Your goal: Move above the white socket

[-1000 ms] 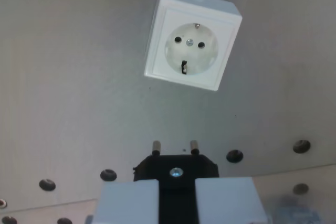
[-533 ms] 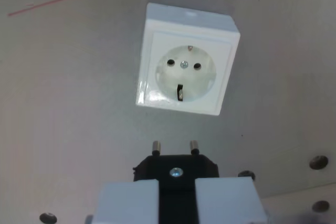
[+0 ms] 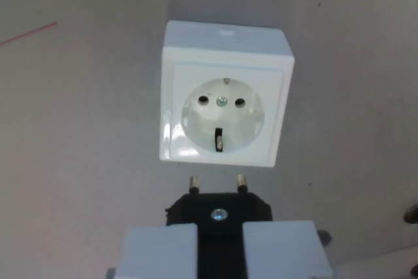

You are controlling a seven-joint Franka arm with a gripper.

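Red marks (image 3: 29, 32) — two, thin — show on the grey surface (image 3: 85, 161) at the wrist view's upper left. One white socket (image 3: 224, 96) sits centre frame, with two pin holes, one centre screw and two earth clips. Just below it, one black plug (image 3: 219, 210) shows two pins pointing at the socket's lower edge — the gripper (image 3: 220, 253) has both pale fingers (image 3: 159, 253) clamped on the plug.

No legible text, label, brand, number or sign is found on the white socket (image 3: 223, 96), the black plug (image 3: 219, 208) or the counter (image 3: 78, 161).
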